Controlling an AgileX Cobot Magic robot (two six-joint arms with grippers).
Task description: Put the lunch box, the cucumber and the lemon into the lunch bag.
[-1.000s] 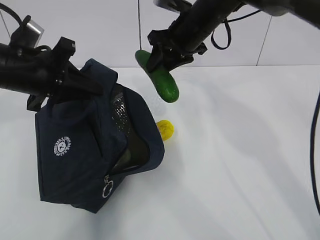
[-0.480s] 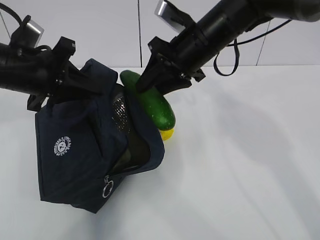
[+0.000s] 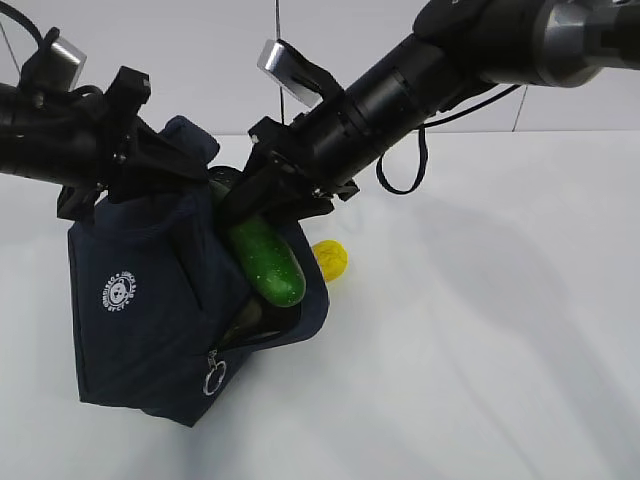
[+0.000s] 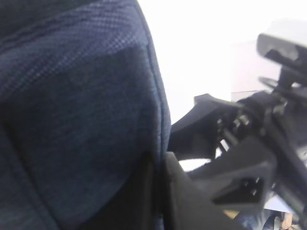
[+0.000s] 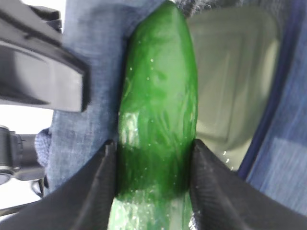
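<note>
White table; right claw (image 3: pixel 262 215) slants cucumber (image 3: pixel 266 262) into lunch bag (image 3: pixel 140 330).

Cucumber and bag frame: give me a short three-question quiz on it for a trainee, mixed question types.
1. True or false: the right gripper is clamped on the cucumber.
2. Where is the lemon? A) inside the lunch bag B) on the table beside the bag C) in the left gripper
3. Fill in: in the right wrist view, the pale green lid seen inside the bag belongs to the ____.

Key
1. True: a finger presses each side of the cucumber, which hangs over the bag's open mouth.
2. B: it lies just right of the bag.
3. Lunch box, already in the bag.
</note>
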